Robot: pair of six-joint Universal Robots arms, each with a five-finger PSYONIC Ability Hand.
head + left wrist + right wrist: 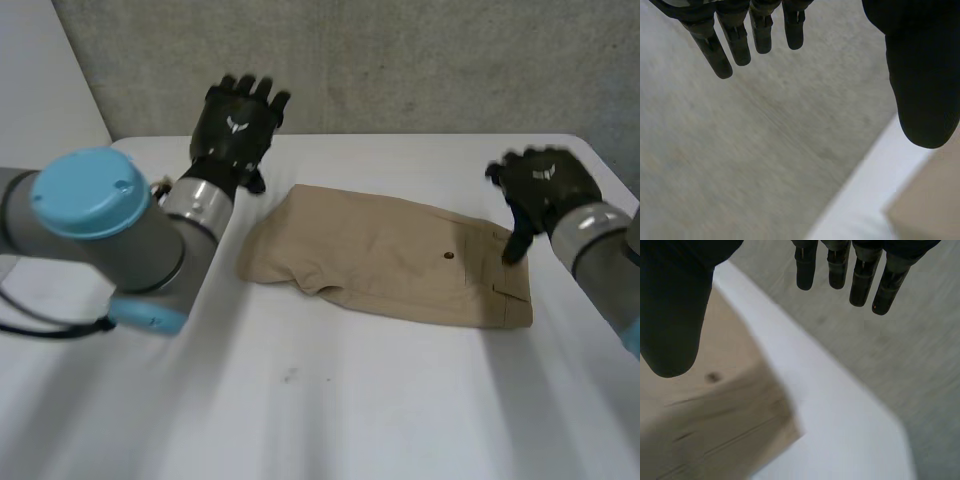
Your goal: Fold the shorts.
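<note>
Head view: we are seeing the shorts (390, 255) lying lengthwise across the counter (300, 400) between our hands, the right hand (545, 185) hovering nearer, at the waistband (512, 275), the left hand (235, 125) standing off the opposite end, both with fingers spread, holding nothing.

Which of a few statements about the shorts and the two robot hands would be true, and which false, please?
1. The shorts lie on the table. True.
2. The left robot hand grips the shorts. False: it is open and apart from them, near the table's far edge.
3. The right robot hand is open, at one end of the shorts. True.
4. The shorts are blue. False: they are tan.
</note>
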